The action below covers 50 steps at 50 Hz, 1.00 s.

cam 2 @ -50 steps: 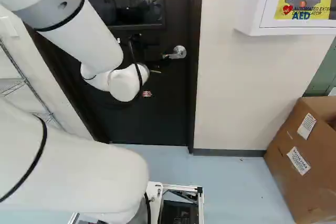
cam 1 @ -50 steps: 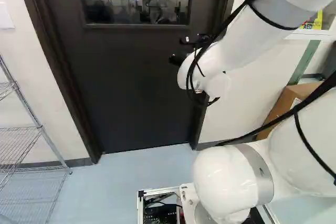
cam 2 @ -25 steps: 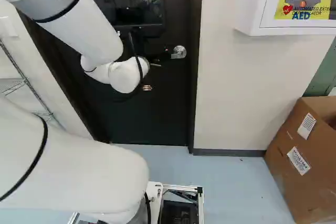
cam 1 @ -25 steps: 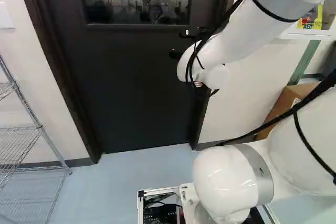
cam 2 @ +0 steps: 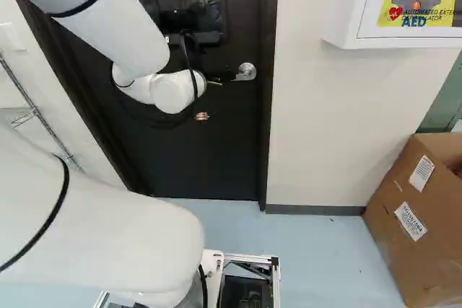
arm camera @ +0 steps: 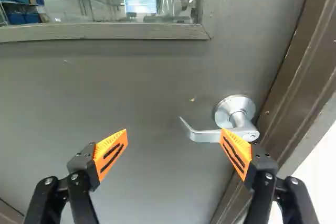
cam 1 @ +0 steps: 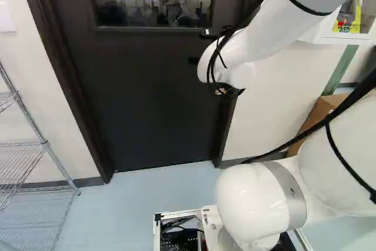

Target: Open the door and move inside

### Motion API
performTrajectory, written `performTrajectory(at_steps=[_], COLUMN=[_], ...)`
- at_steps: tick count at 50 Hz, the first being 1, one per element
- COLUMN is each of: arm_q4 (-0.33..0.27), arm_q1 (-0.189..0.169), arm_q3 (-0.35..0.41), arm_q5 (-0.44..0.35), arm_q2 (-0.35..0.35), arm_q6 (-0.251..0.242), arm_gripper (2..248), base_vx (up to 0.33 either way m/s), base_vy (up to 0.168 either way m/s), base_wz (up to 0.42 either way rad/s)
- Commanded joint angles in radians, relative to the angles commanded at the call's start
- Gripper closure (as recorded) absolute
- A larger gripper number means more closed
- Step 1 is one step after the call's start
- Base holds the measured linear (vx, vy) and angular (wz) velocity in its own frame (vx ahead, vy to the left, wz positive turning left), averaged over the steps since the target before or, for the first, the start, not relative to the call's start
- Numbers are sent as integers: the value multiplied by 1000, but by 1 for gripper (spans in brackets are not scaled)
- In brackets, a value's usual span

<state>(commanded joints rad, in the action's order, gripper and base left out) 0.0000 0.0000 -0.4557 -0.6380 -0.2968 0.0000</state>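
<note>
In the right base view my gripper (cam 2: 222, 77) shows as a dark shape at the door handle (cam 2: 247, 71), covering most of its lever. The dark door (cam 1: 147, 98) stands shut in its frame. In the wrist view the gripper (arm camera: 174, 132) is open, its orange-padded fingers wide apart with nothing gripped. The silver lever handle (arm camera: 205, 135) lies ahead of one finger, whose tip overlaps the lever near its round base; its free end points into the gap between the fingers. Whether that finger touches the lever I cannot tell.
A wire shelf (cam 1: 35, 145) stands left of the door. Right of the door, a white AED cabinet (cam 2: 346, 5) hangs on the wall above a cardboard box (cam 2: 411, 214). The door frame (arm camera: 294, 87) runs close beside the handle.
The arm's wrist has risen a little along the door, bringing the gripper up to the handle's height and over more of the lever. The base and door have not moved.
</note>
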Motion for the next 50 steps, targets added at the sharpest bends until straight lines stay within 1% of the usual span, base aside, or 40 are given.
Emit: performTrajectory(at_steps=[9, 14, 36, 50], arm_q4=[0, 0, 0, 0], arm_q1=[0, 0, 0, 0], arm_q3=[-32, -51, -138, -151], arm_q5=[55, 68, 74, 74], arm_q2=[14, 24, 76, 108], arm_q6=[0, 0, 0, 0], arm_gripper=[3, 3, 3, 3], base_vx=[0, 0, 0, 0], base_vy=[0, 0, 0, 0], base_wz=[0, 0, 0, 0])
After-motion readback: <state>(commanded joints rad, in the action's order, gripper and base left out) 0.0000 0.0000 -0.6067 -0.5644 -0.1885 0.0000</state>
